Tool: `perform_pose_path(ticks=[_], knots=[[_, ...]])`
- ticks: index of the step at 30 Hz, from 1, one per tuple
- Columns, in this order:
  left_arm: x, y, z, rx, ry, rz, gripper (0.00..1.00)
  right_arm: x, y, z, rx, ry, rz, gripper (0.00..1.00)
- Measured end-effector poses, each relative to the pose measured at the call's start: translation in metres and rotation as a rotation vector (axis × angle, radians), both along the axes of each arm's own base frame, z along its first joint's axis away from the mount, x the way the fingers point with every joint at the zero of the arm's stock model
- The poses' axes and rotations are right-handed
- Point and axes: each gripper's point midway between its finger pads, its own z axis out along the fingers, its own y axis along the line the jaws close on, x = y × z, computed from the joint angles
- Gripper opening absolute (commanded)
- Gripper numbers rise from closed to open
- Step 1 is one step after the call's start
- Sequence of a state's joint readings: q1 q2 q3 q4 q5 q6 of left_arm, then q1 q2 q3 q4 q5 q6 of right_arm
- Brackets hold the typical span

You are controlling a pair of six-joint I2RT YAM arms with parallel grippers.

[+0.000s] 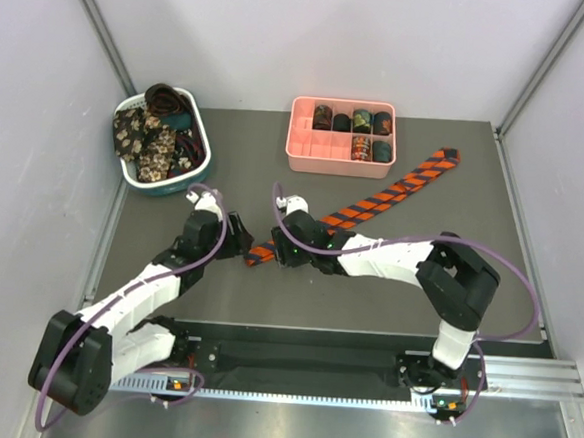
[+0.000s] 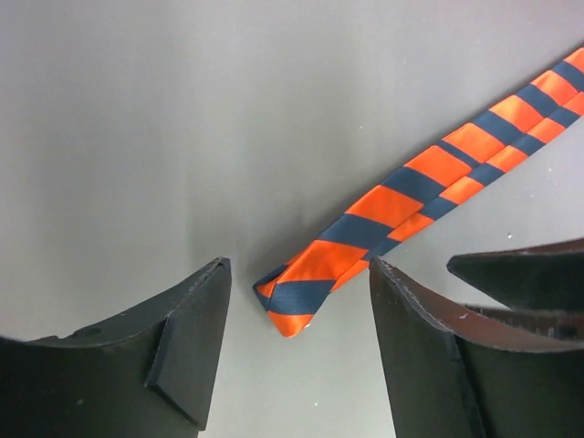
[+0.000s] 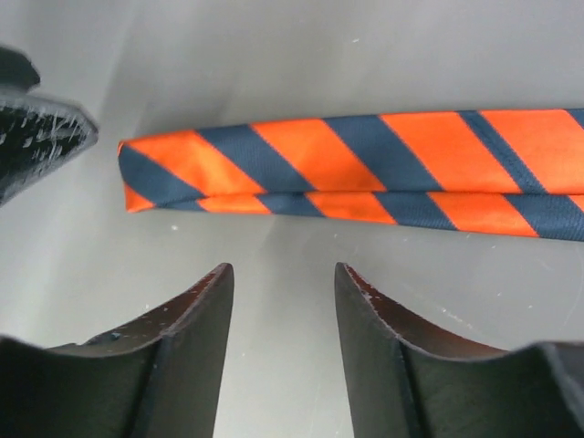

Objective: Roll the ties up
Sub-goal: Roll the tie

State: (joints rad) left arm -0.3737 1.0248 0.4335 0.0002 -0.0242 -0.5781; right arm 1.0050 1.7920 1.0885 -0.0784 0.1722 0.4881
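1. While coiled ties (image 1: 361, 134) sit in the pink tray (image 1: 307, 152) at twelve o'clock, the striped tie (image 1: 373, 205) lies unrolled toward two o'clock.
2. I have left gripper (image 2: 299, 274) and right gripper (image 3: 283, 271) open, empty, at its end.
3. Also unrolled: loose ties (image 1: 142, 138) in the basket (image 1: 202, 163), ten o'clock.

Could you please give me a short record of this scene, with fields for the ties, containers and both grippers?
striped tie: flat, unrolled, diagonal across table
left gripper: jaws open, tie's end between them, ungripped
right gripper: jaws open, beside tie's end
pink tray: rolled ties in several compartments
basket: loose ties heaped
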Motion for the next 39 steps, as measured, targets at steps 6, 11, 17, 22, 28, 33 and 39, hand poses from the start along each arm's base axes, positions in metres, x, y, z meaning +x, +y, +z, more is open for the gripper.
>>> perform_pose_path(ticks=[6,11,17,22,28,33,39], knots=[[0.000,0.021,0.007,-0.022,-0.024,0.094,0.80,-0.008,0.011,0.010,0.006,-0.055,0.056,0.99],[0.002,0.058,0.021,-0.049,-0.060,0.283,0.94,-0.007,0.018,0.021,0.042,-0.097,0.085,0.99],[-0.004,0.087,0.017,-0.073,-0.027,0.486,0.98,-0.020,0.035,0.031,-0.012,-0.169,0.154,0.88],[-0.014,0.101,0.005,-0.072,0.104,0.604,0.98,-0.027,0.070,0.047,-0.014,-0.223,0.209,0.79],[0.008,0.127,0.027,-0.148,0.159,0.712,0.95,-0.022,0.083,0.037,-0.055,-0.227,0.208,0.75],[0.012,0.133,0.013,-0.228,0.258,0.746,0.95,-0.018,0.085,0.016,-0.113,-0.209,0.202,0.75],[0.013,0.126,0.017,-0.260,0.276,0.728,0.95,-0.011,0.092,-0.003,-0.163,-0.202,0.200,0.73]])
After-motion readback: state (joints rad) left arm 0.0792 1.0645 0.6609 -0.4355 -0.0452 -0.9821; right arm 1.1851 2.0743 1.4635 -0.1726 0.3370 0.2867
